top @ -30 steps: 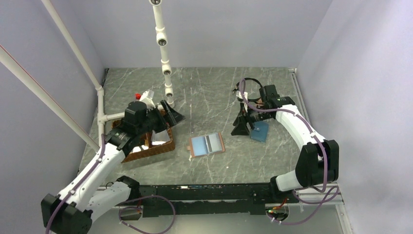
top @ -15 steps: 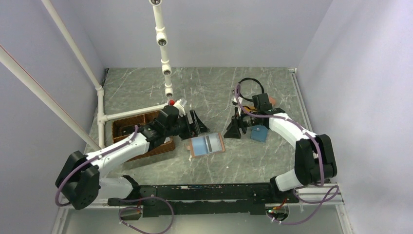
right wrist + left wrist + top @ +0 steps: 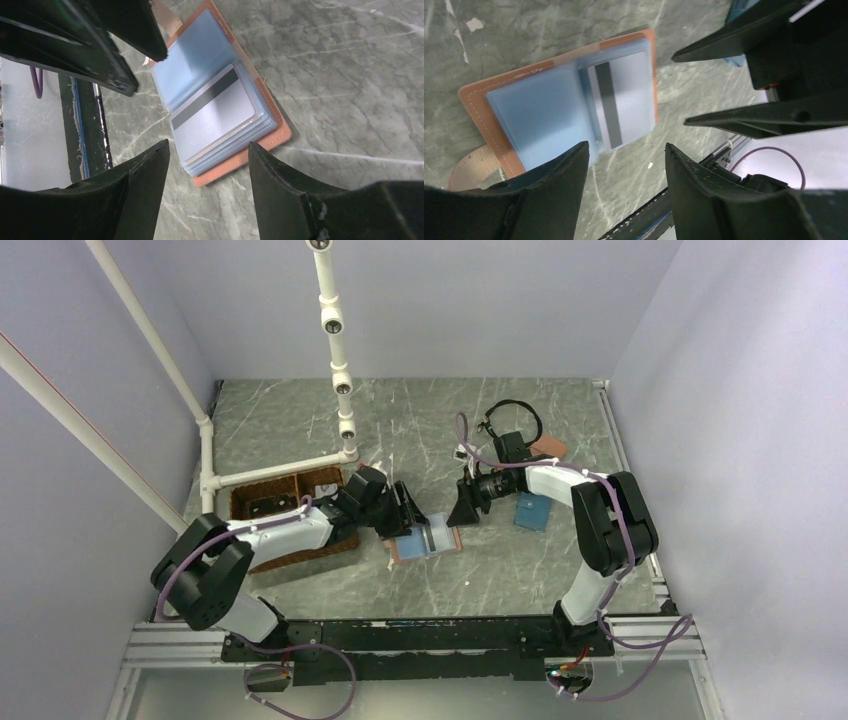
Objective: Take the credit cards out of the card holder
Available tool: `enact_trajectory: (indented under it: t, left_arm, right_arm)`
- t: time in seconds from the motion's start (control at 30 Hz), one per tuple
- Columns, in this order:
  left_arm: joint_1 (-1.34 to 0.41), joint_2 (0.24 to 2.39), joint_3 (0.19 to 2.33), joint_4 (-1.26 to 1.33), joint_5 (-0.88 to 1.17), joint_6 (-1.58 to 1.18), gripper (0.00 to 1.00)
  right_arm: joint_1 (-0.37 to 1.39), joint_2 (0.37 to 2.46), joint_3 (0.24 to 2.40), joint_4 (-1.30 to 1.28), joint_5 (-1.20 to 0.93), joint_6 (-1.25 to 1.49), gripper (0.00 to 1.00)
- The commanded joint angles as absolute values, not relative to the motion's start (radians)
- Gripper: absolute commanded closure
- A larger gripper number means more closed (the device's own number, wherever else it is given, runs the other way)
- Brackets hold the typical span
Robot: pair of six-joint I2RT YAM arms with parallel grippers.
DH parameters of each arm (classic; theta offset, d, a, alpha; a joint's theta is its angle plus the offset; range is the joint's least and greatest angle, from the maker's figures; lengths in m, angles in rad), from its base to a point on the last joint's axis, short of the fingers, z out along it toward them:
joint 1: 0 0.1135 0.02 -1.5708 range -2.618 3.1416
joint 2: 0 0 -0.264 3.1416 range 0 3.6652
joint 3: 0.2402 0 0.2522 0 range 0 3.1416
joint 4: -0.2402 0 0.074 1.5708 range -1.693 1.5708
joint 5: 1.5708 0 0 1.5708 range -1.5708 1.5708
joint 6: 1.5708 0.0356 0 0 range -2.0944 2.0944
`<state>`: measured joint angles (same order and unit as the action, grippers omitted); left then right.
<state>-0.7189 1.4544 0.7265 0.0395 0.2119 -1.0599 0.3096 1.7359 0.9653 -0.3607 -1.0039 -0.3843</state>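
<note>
Overall light: bright, even, cool white from above; the walls [image 3: 500,310] take a lilac cast.
Shadows: soft and faint on the desk [image 3: 440,430]; in the right wrist view a thin dark shadow hugs the card holder's [image 3: 240,150] edge.
Glare: the area beyond the desk's edge burns out to white in the left wrist view.
Left wrist sharpness: the card holder is sharp, its stitching clear; the left pincer [image 3: 626,147] is near-black with little detail.
Right wrist sharpness: crisp; the card [image 3: 215,120] has a soft silver gleam; the right pincer [image 3: 209,145] is dark and slightly soft.
Overhead detail: sharp but distant; small things are hard to read.
</note>
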Motion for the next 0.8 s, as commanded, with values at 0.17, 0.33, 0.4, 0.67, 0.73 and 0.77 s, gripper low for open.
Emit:
enact_trajectory:
  t: [0.17, 0.33, 0.4, 0.67, 0.73, 0.77]
  left_arm:
    - [-0.724, 1.551, 0.798, 0.037, 0.229, -1.048, 0.44]
    - [-0.723, 1.592, 0.806, 0.052, 0.252, -1.049, 0.48]
    - [-0.723, 1.604, 0.812, 0.049, 0.259, -1.047, 0.49]
    - [-0.722, 1.643, 0.823, 0.052, 0.278, -1.041, 0.49]
    - [-0.722, 1.651, 0.829, 0.054, 0.283, -1.04, 0.5]
    - [-0.723, 1.654, 0.83, 0.055, 0.285, -1.039, 0.5]
  right_arm:
    - [0.333, 1.772, 1.009, -0.344, -0.963, 0.041, 0.67]
    - [0.334, 1.783, 1.001, -0.328, -0.973, 0.086, 0.73]
    - [0.336, 1.786, 0.999, -0.323, -0.98, 0.091, 0.73]
    - [0.341, 1.783, 0.993, -0.327, -0.947, 0.084, 0.72]
    - [0.341, 1.782, 0.992, -0.336, -0.924, 0.078, 0.69]
    - [0.34, 1.782, 0.992, -0.338, -0.915, 0.076, 0.68]
